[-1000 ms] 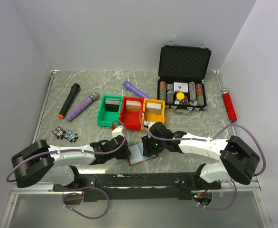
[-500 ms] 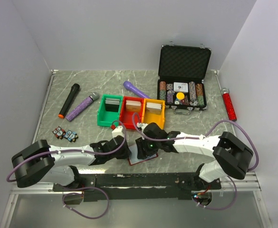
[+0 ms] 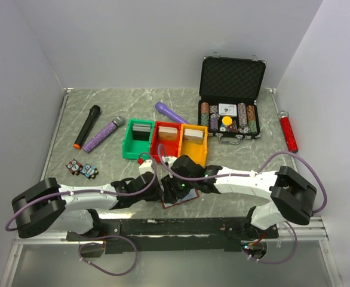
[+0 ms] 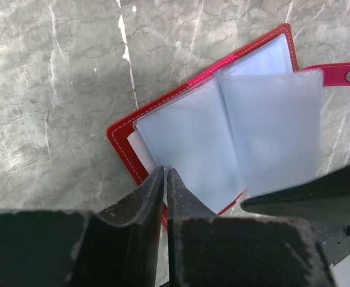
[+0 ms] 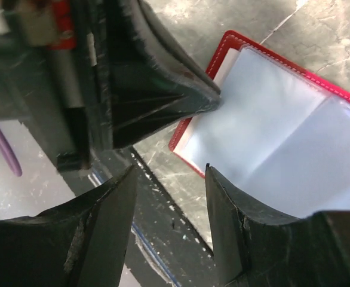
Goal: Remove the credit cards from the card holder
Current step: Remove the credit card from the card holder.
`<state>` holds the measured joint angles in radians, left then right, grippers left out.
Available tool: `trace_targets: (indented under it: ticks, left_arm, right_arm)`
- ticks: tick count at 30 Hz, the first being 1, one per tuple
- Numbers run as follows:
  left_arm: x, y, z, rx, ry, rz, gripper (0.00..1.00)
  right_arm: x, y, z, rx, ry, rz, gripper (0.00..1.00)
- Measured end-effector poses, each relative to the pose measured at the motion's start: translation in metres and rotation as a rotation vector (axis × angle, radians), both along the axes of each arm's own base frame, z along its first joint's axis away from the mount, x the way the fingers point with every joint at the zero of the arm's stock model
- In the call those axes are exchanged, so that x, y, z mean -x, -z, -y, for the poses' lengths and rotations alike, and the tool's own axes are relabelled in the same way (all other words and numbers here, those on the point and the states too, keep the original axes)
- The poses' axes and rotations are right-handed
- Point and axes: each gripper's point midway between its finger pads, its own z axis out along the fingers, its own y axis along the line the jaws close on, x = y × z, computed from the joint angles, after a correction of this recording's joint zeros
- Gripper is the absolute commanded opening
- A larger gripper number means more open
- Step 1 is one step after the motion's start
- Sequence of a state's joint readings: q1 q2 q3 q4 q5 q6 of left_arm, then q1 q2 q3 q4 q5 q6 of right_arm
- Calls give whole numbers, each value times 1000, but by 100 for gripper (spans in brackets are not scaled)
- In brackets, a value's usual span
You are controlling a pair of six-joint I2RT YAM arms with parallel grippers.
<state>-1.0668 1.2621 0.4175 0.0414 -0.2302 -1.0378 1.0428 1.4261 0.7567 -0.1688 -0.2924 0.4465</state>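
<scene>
Card holder (image 4: 235,119) lies open on tabletop (image 4: 55,89), mid near edge, pale sleeves (image 4: 193,149) up, snap tab (image 4: 348,75) flat to one side. Right gripper (image 5: 169,170): released, empty, jaws spread just off a card holder corner. Left gripper (image 4: 165,172): clenched almost fully, tips on card holder edge; whether it pinches anything, cannot tell.

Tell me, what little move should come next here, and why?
Probably the right pincer, which is open beside the open card holder, should ease onto the white card edge peeking out at its corner and close on it. The left pincer, nearly shut, seems to pin that same corner, so the holder should not slide.
</scene>
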Motion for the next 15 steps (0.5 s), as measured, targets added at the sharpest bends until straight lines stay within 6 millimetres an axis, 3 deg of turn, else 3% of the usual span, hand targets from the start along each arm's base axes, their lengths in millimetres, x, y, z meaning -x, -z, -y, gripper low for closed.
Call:
trace_targets:
  ticks: [5,10,13,15]
  left_arm:
    - [0,0,-1,0,-2,-1,13]
    - [0,0,-1,-2,-1,0,13]
    - [0,1,-1,-3,-1,0,13]
    - [0,1,-1,-2,-1,1,13]
  right_arm:
    - [-2,-19,9,-13,18,49,58]
    - [-22,-46,30,-34,93,141,56]
    - [-39,-41,48,-7,159,157,55]
    - [-45,-27,62,33,195,140,54]
